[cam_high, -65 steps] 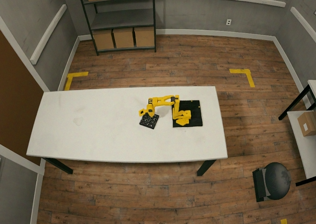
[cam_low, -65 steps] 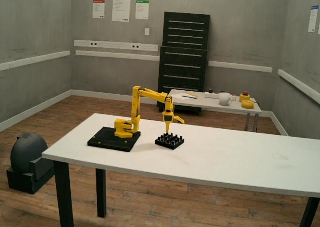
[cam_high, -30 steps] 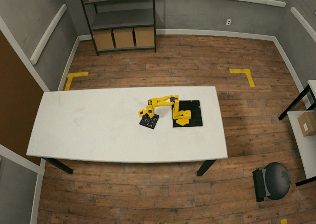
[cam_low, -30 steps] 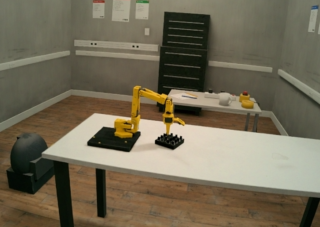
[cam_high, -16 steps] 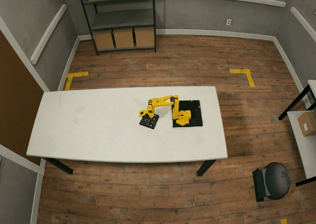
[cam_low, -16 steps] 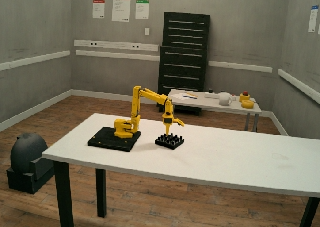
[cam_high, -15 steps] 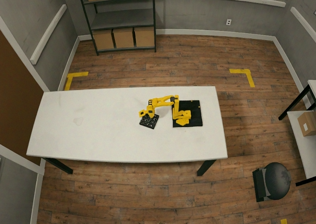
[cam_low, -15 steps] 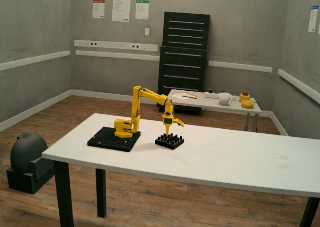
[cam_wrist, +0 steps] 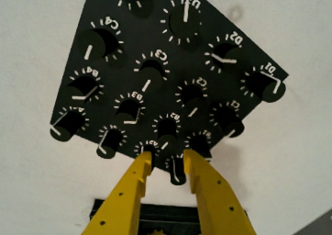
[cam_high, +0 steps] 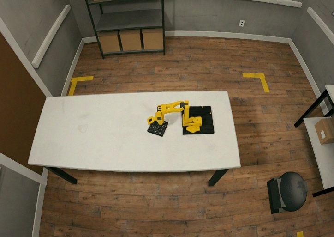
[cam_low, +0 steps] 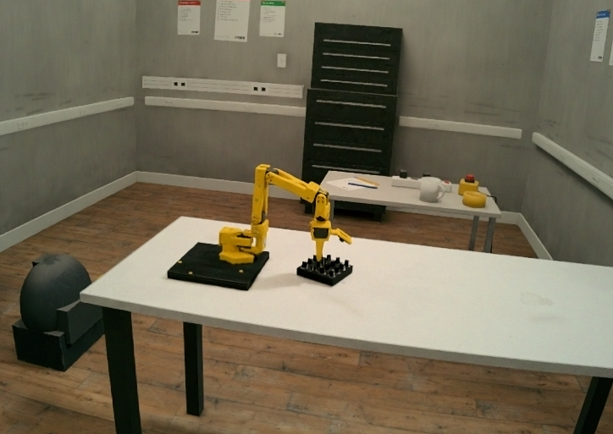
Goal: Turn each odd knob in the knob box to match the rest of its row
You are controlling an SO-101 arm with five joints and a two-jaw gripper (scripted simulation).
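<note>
The black knob box (cam_high: pixel 162 132) (cam_low: pixel 317 276) (cam_wrist: pixel 139 36) lies on the white table, turned so one corner faces me. It carries sixteen black knobs with white pointers, labelled by row and column. In the wrist view my yellow gripper (cam_wrist: pixel 168 157) (cam_high: pixel 159 122) (cam_low: pixel 318 256) points straight down at the near corner. Its fingers stand a narrow gap apart on either side of knob A1 (cam_wrist: pixel 176 173), without clasping it. The left fingertip sits by knob A2 (cam_wrist: pixel 148 147), the right one by knob B1 (cam_wrist: pixel 200 143). In row D, knob D2 (cam_wrist: pixel 225 55) points sideways, unlike D3 (cam_wrist: pixel 184 19).
The arm's base stands on a black plate (cam_high: pixel 205 120) (cam_low: pixel 198 270) beside the box. The white table (cam_high: pixel 94 136) (cam_low: pixel 445 310) bears nothing else. A side table with a mug (cam_low: pixel 430 189) stands behind.
</note>
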